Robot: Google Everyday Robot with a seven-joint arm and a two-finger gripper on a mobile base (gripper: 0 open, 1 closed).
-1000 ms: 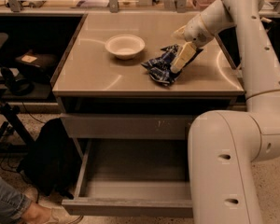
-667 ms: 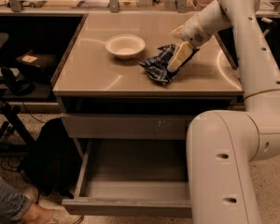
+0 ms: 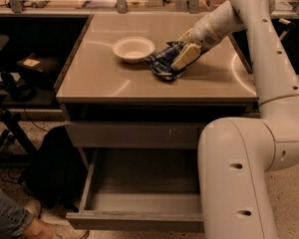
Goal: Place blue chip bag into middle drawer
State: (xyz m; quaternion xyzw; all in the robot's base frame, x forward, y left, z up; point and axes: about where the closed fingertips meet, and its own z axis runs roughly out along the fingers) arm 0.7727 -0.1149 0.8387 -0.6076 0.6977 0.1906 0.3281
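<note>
Logged blue chip bag (image 3: pixel 162 63) crumpled on the table (image 3: pixel 104 83), right of centre, about midway between back and front edges and well in from the right edge. Lying just beside the white bowl (image 3: pixel 133 48) on the bowl's right; cannot tell whether touching it.

Found gripper (image 3: pixel 179 61) down on the right side of the bag, reaching in over the table from the right edge on the white arm (image 3: pixel 249 44). In contact with the foil. Cannot tell whether clamped on it or merely laid against it. Bag looks low to the tabletop, not clearly lifted.

Located middle drawer (image 3: pixel 139 183) under the front edge, pulled well out, nothing seen in the visible part of its grey floor. Right end hidden behind the robot's own body (image 3: pixel 234 183). Closed scratched drawer front (image 3: pixel 134 133) above it, between tabletop and open drawer.

Judged step: pick-up, at or near the grasp; transfer not yet begun.

Next move, as reckoned: confirm a firm hold, raise clear of the bowl, carry past the front edge, lower toward the drawer's open left and middle portion, release only once inside. Worth watching: slippery foil, and the nearby bowl getting nudged.
</note>
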